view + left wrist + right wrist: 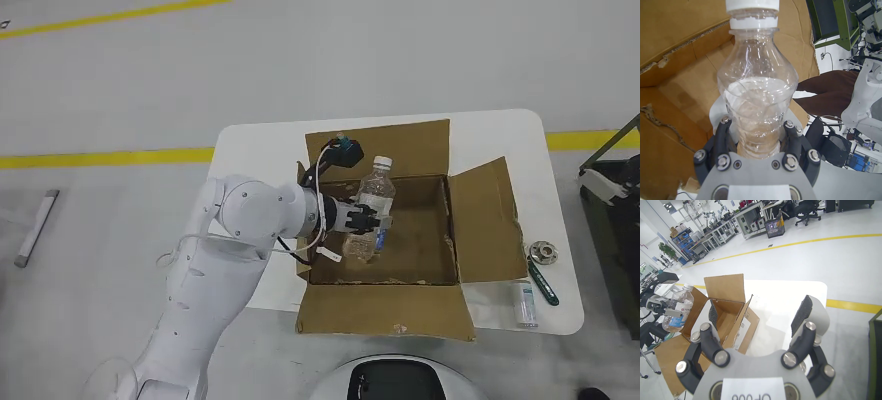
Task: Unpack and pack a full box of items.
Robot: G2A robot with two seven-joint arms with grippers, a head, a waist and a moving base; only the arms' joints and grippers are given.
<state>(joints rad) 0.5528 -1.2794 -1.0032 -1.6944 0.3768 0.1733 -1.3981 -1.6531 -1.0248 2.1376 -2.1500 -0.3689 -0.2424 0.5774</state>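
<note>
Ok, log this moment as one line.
left gripper: shut on bottle | bottle: held over open box | right gripper: open, empty

Robotics lab or test hall: pale floor point(810, 260) marked with a yellow line point(791, 244), workbenches point(753, 219) loaded with electronics, small robot arms point(710, 216) on frames, office chairs point(806, 211), blue parts shelves point(682, 240), green-framed rack point(845, 28).

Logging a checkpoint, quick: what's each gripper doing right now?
Left gripper: closed on the water bottle.
Right gripper: open, holding nothing.
</note>
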